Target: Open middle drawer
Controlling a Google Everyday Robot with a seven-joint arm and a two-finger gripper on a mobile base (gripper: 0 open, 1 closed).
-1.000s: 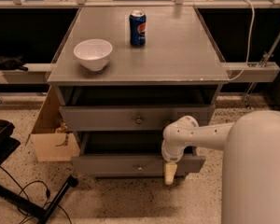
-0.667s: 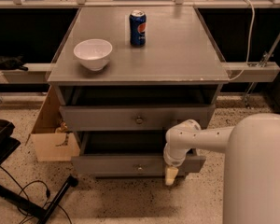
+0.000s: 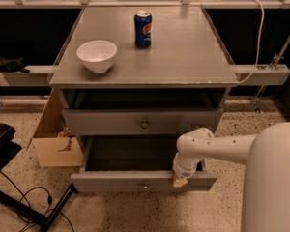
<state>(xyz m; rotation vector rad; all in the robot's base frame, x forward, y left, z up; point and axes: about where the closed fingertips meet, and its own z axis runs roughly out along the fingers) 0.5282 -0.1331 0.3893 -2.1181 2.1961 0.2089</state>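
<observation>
The claw (image 3: 179, 181), grip state untellable, is resting at the middle drawer (image 3: 106, 181) front, lower centre-right; I judge pulling straight outward is wisest.

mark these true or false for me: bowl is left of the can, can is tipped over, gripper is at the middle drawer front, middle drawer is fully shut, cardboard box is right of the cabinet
1. The white bowl sits on the cabinet top, left of the blue can in the camera view. True.
2. The can lies tipped on its side. False: it stands upright.
3. The gripper is at the front of the middle drawer, to the right of its knob. True.
4. The middle drawer is fully shut. False: it stands open, with its dark inside showing behind the front.
5. The cardboard box is on the floor to the right of the cabinet. False: it is on the left.
</observation>
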